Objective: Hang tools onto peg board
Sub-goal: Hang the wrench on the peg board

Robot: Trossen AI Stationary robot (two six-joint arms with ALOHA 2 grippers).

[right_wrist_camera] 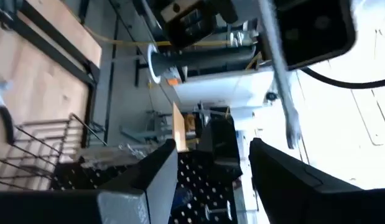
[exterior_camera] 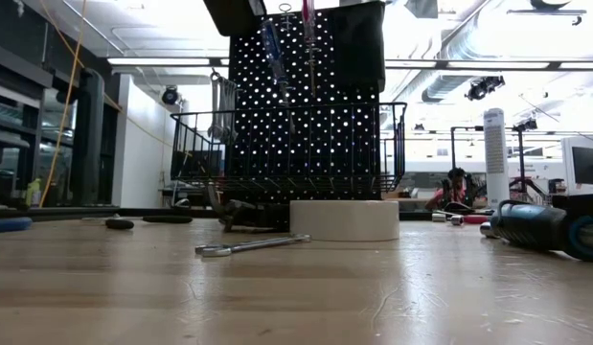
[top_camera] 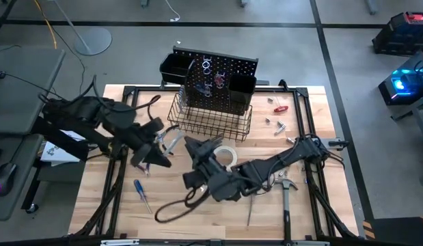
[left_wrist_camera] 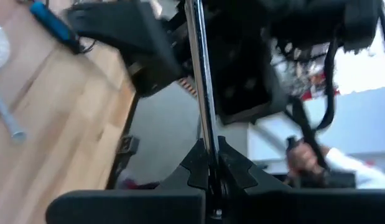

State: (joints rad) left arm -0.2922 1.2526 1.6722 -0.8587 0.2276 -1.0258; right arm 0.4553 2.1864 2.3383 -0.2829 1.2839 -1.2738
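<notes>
The left gripper (left_wrist_camera: 211,168) is clamped on a silver wrench (left_wrist_camera: 201,81), held near the peg board's (top_camera: 218,75) wire basket (top_camera: 211,123). The right gripper (right_wrist_camera: 211,162) is spread, apparently empty, beside the tape roll (top_camera: 227,156).

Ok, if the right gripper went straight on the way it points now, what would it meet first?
Probably the peg board: its holed face shows between the open right gripper's fingers, with the wire basket off to the side. Depth is unclear, so the basket's rim could come first.
</notes>
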